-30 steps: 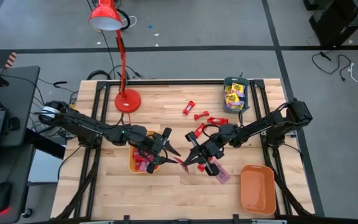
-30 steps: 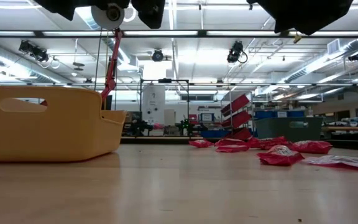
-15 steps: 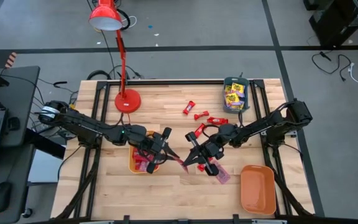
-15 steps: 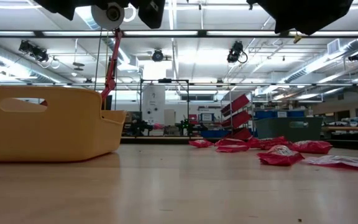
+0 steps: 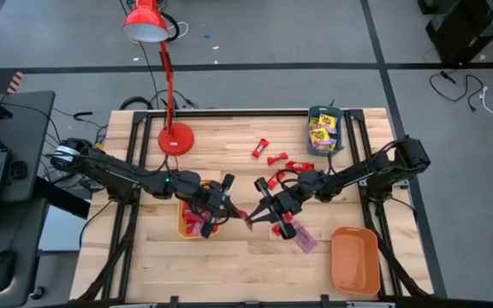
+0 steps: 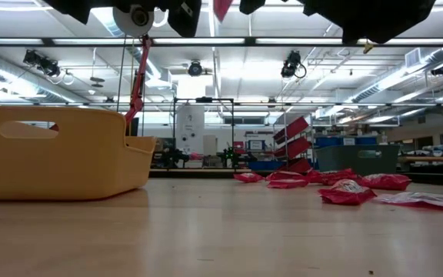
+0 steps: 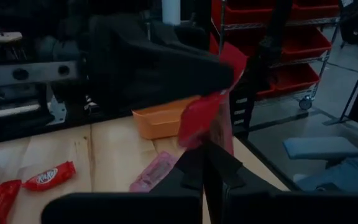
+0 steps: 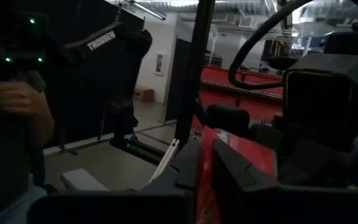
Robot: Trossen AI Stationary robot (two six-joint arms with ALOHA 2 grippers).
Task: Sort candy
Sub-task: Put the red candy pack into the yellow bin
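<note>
One red-wrapped candy (image 5: 247, 217) hangs in the air over the table's middle, between my two grippers. My left gripper (image 5: 236, 211) reaches in from the left and is shut on it. My right gripper (image 5: 258, 214) comes from the right and also has the wrapper between its fingers. More red candy (image 5: 274, 157) lies on the wood farther back. A pinkish packet (image 5: 303, 240) lies flat under my right arm. Yellow packets fill the teal tray (image 5: 325, 115). My left gripper pinches the red wrapper's lower end (image 7: 205, 142) between its two fingers, which come about level from the table's left. The candy is lifted clear and stands up from the fingers. My right gripper has the wrapper's other end (image 7: 231, 62) between its fingers (image 8: 188, 167), reaching about level from the table's right. The wrapper (image 8: 206, 167) shows as a thin red strip in the narrow gap between them.
A yellow-orange tray (image 5: 182, 224) with red candy sits under my left gripper and stands at the left in the low view (image 6: 52, 150). An orange tray (image 5: 354, 259) is at the near right. A red desk lamp (image 5: 175, 137) stands at the far left.
My left gripper has shut on the red candy that my right gripper holds out. My right wrist has rolled and tipped a little, and the candy's end now shows at the top edge of the low view.
</note>
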